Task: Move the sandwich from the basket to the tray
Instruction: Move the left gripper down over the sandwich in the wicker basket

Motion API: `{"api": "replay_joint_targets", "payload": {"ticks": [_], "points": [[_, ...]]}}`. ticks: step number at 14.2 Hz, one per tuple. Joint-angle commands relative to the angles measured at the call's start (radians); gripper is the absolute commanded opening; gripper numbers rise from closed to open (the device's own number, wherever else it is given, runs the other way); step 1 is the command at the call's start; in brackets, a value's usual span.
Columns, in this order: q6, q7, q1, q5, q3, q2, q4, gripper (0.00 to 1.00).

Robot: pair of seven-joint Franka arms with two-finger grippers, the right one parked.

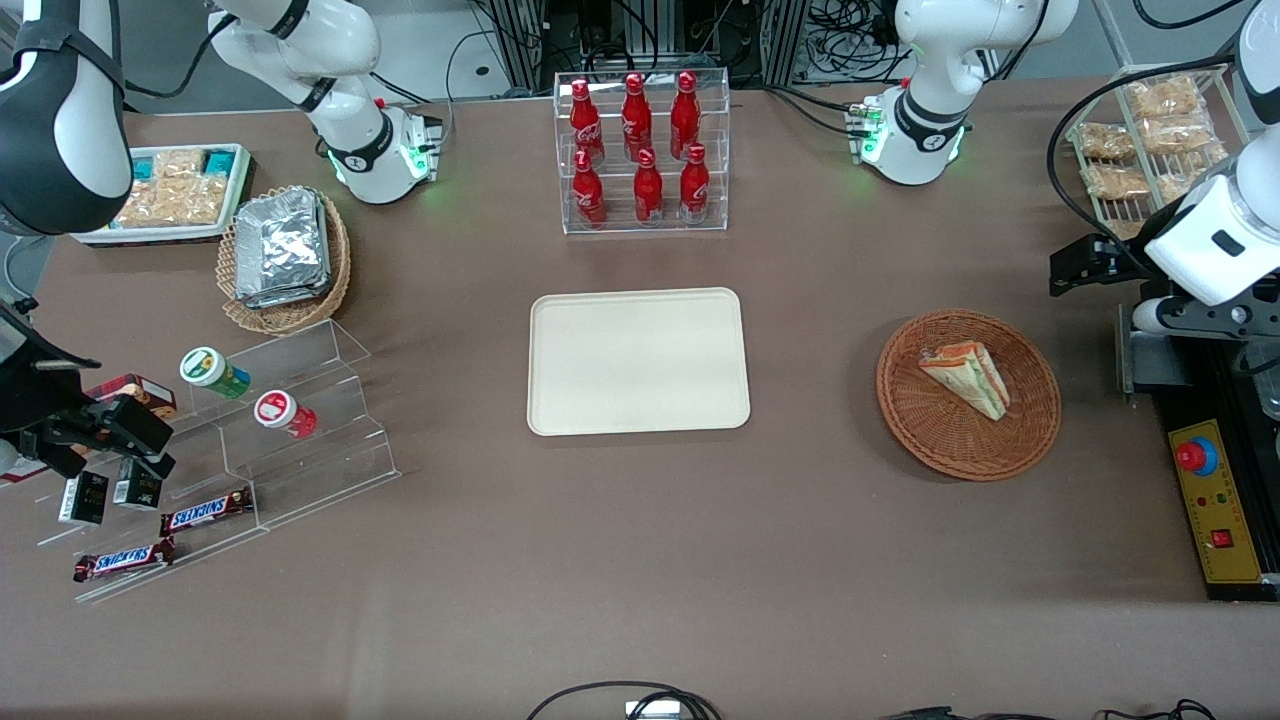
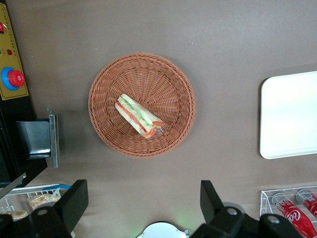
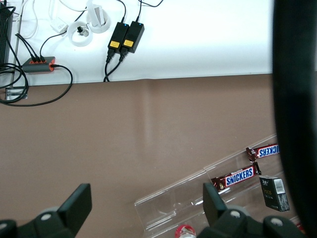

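**Sandwich lying in basket, pincer open above**

The sandwich is seen lying inside the reddish-brown basket, which rests on the brown worktop toward the working arm's end. The cream tray is set at the worktop's middle, well apart from the basket, with a rack of red bottles farther from the front camera. The pincer is held high over the worktop beside the basket, its fingers spread wide and nothing gripped.

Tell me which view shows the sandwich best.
The left wrist view: the open gripper hangs high above the table beside the basket, looking straight down on the sandwich and its filling layers. The front view shows the sandwich smaller, in the basket. The right wrist view misses it.
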Motion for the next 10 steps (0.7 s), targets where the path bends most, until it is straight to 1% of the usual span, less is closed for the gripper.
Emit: {"api": "replay_joint_targets", "payload": {"ticks": [1,3,5,7,10], "points": [[-0.01,0.013,-0.006,0.006,0.004,-0.002,0.008,1.0],[-0.007,0.012,-0.002,0.009,0.009,0.003,0.01,1.0],[0.016,-0.004,-0.002,0.038,0.009,0.01,-0.008,1.0],[0.095,-0.021,-0.002,0.046,0.009,-0.003,-0.101,1.0],[0.241,-0.124,-0.003,0.056,0.01,-0.017,-0.253,1.0]]}}
